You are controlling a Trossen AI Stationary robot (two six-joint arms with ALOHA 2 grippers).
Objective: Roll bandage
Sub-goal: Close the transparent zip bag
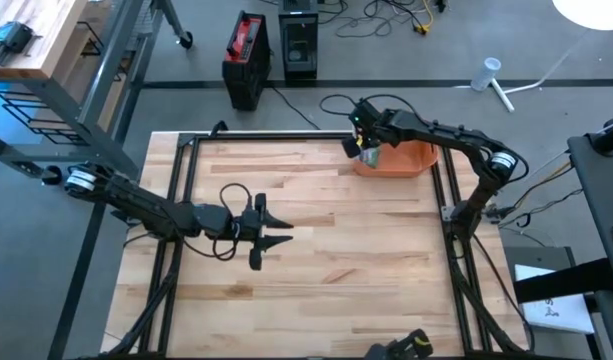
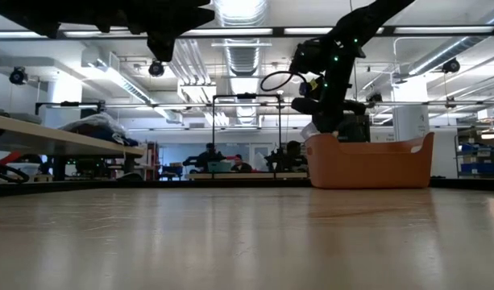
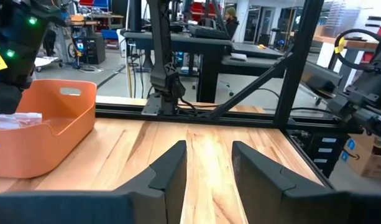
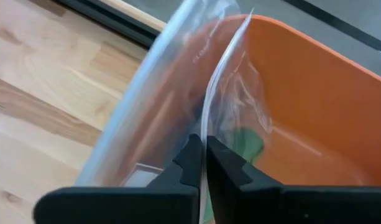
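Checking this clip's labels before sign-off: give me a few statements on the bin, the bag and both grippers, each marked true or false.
1. The right gripper is shut on a clear plastic bag at the orange bin. True.
2. The left gripper is inside the bin. False: it is over bare wooden table, apart from the bin.
3. The left gripper's fingers are apart with nothing between them. True.
4. The bin sits at the table's centre. False: it is at the far right corner.
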